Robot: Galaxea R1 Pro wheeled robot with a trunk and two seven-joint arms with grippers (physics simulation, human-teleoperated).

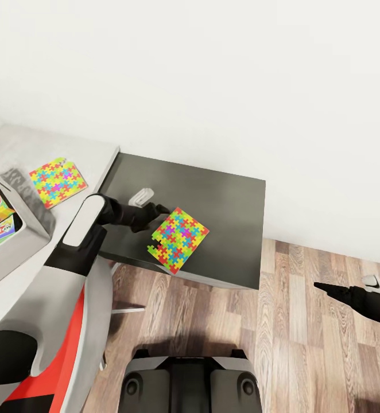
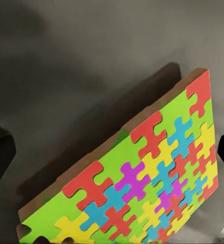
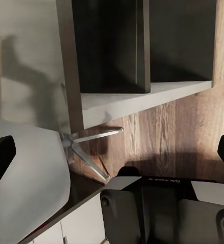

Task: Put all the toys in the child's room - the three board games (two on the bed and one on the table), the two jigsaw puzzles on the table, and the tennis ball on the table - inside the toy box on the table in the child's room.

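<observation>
One jigsaw puzzle (image 1: 178, 240) lies on the dark grey side table (image 1: 224, 201), near its front edge. My left gripper (image 1: 157, 212) hovers at the puzzle's far left corner, open. In the left wrist view the puzzle (image 2: 142, 183) lies between the spread fingertips (image 2: 0, 152). A second jigsaw puzzle (image 1: 58, 181) lies on the pale desk (image 1: 23, 143). The grey toy box (image 1: 32, 221) at the left holds board games, a Monopoly box (image 1: 0, 232) among them. My right gripper (image 1: 328, 288) hangs open over the floor, far right, holding nothing.
The white wall runs close behind both tables. Wood-plank floor (image 1: 305, 344) lies in front of and right of the side table. My base (image 1: 190, 381) stands just before it. A small pale piece is part of my left wrist.
</observation>
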